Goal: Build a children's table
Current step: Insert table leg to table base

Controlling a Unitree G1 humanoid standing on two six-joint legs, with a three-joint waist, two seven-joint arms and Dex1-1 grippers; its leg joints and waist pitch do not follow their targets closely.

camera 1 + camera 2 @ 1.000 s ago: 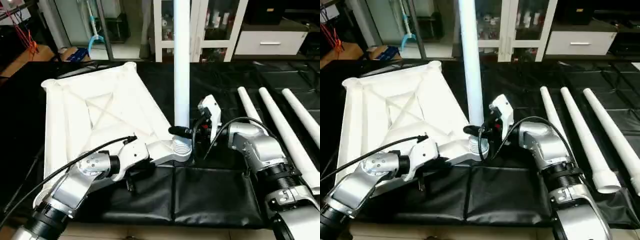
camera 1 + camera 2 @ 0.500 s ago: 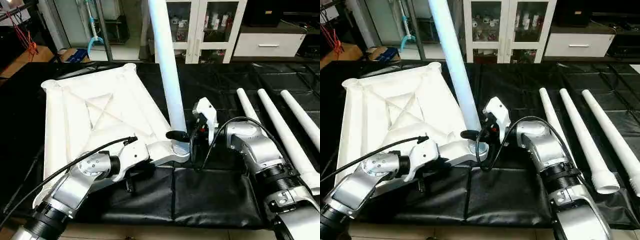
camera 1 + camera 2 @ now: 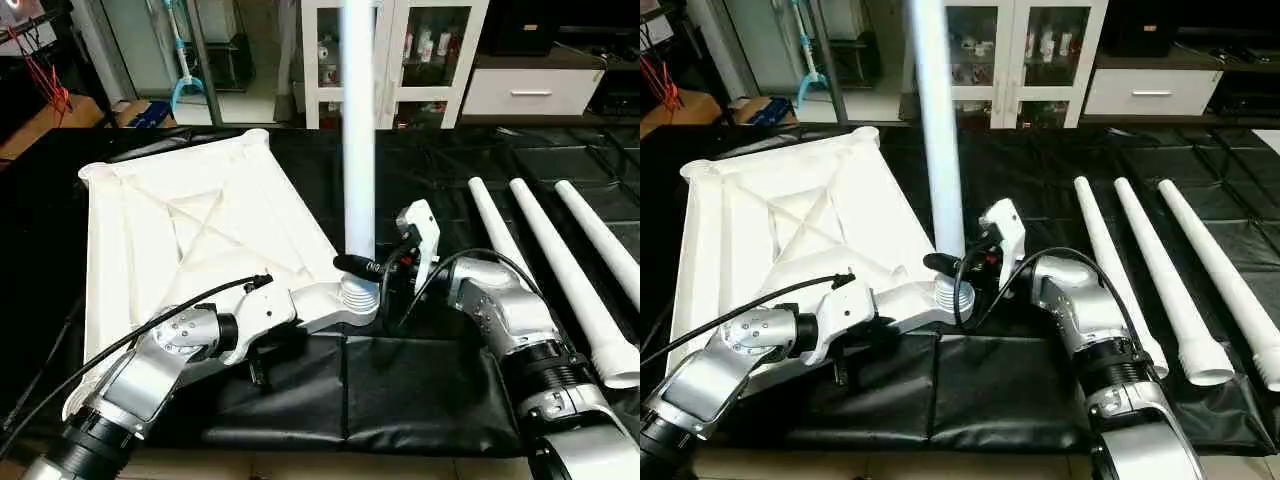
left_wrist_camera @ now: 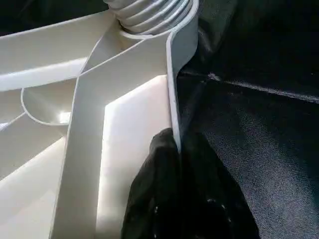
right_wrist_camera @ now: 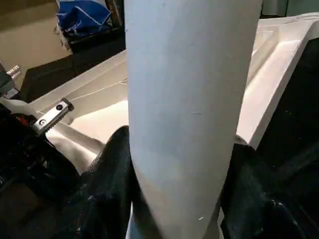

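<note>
Half a second earlier the leg (image 3: 358, 130) held by the right gripper leaned toward the robot's left; it now stood upright again in the corner socket, much as it had a second ago. At the left, the white tabletop (image 3: 190, 230) lay upside down on the black-covered desk (image 3: 420, 390), its ribbed underside facing up, one corner toward the back and its near right corner by the middle of the desk. The left gripper (image 4: 174, 184) was pressed together on the tabletop's thin side wall near that corner, one black finger inside the wall and one outside, as the left wrist view showed. Just beyond it, the ribbed round socket (image 3: 358, 297) carried the foot of the leg, which rose out of the top of the head views. The right gripper (image 5: 179, 199) reached in from the right and pinched the leg low down, just above the socket, a black finger on each side of the tube. Farther right, well apart from the tabletop, three more legs (image 3: 530, 260) lay side by side on the desk, their wider ends toward the robot.
</note>
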